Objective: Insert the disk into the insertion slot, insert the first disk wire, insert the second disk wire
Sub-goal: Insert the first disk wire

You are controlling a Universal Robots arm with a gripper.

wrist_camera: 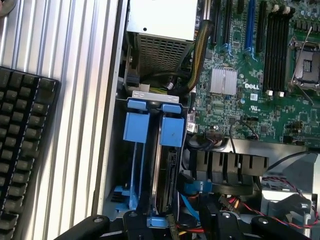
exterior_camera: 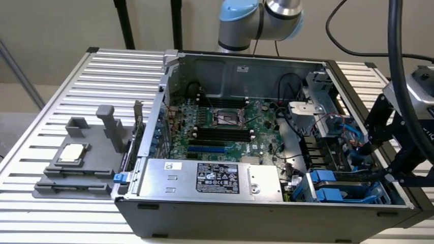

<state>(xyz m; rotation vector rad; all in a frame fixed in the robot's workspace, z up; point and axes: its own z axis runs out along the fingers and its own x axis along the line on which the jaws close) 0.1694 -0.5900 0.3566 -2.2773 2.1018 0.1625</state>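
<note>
Hovering over the case (exterior_camera: 271,216) at its corner on the exterior view's right, the gripper (wrist_camera: 175,226) has its fingers (wrist_camera: 135,224) apart, clamped on nothing; the disk (wrist_camera: 167,170) stands on edge inside the slot (wrist_camera: 134,165), near the power supply (wrist_camera: 160,20); a blue wire (wrist_camera: 189,189) lies just beside the disk, away from the motherboard (wrist_camera: 260,100).

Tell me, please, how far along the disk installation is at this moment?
Done, apparently: the disk sits down inside the insertion slot of the blue cage. In hand: the gripper hovers over one end of the disk, beside a blue wire. Left: whether either wire is plugged in cannot be told, so both may remain.
</note>
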